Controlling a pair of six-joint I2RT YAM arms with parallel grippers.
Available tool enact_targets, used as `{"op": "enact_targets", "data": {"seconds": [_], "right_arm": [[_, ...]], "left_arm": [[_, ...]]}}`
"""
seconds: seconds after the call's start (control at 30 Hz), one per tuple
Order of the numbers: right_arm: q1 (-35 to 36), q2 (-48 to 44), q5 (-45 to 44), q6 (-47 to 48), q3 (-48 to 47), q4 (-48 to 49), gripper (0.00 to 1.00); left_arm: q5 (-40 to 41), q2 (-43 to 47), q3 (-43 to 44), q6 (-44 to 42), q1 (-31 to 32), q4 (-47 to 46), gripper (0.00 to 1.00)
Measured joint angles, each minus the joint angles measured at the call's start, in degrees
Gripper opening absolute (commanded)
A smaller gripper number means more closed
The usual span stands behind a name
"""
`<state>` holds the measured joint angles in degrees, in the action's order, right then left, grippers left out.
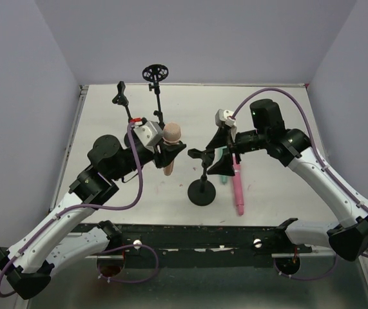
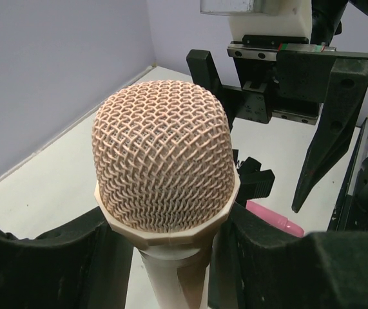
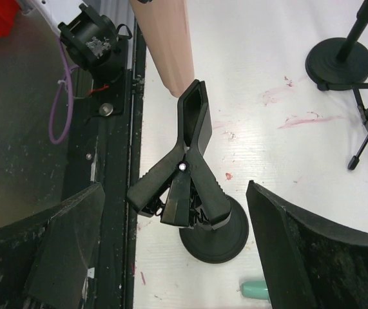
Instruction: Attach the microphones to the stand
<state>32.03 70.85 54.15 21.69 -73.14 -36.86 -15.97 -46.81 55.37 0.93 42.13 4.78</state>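
Observation:
My left gripper (image 1: 168, 152) is shut on the peach-beige microphone (image 1: 171, 145) and holds it upright, head up, just left of the black stand's clip (image 1: 200, 154). In the left wrist view the mesh head (image 2: 164, 154) fills the middle, with the gripper (image 2: 171, 264) clamped on the shaft below it. My right gripper (image 1: 221, 162) is open above the clip; in its wrist view the clip (image 3: 187, 161) lies between its spread fingers (image 3: 67, 251), apart from both. The pink microphone (image 1: 238, 187) lies on the table right of the stand base (image 1: 202, 192). The teal microphone (image 3: 256, 290) shows only its end.
Two more black stands are at the back: one with a round ring head (image 1: 156, 71) and a small tripod (image 1: 119, 95). A round base (image 3: 338, 61) and tripod legs (image 3: 367, 122) show in the right wrist view. The black mounting rail (image 1: 190, 235) runs along the near edge.

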Motion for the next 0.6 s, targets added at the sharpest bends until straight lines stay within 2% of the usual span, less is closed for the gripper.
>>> {"op": "enact_targets", "data": {"seconds": [0.1, 0.33, 0.37, 0.47, 0.6], "right_arm": [[0.6, 0.3, -0.6, -0.1, -0.2, 0.0, 0.83], [1.0, 0.4, -1.1, 0.0, -0.6, 0.2, 0.7], [1.1, 0.5, -1.1, 0.0, -0.6, 0.3, 0.65], [1.3, 0.7, -1.2, 0.6, -0.7, 0.3, 0.37], [1.4, 0.6, -1.2, 1.7, -1.0, 0.3, 0.2]], "left_arm": [[0.1, 0.0, 0.0, 0.5, 0.0, -0.4, 0.0], [0.2, -0.9, 0.0, 0.7, 0.0, -1.5, 0.0], [0.2, -1.3, 0.0, 0.7, 0.0, -1.6, 0.0], [0.3, -2.1, 0.0, 0.7, 0.0, -1.7, 0.0], [0.3, -2.9, 0.0, 0.7, 0.0, -2.2, 0.0]]}}
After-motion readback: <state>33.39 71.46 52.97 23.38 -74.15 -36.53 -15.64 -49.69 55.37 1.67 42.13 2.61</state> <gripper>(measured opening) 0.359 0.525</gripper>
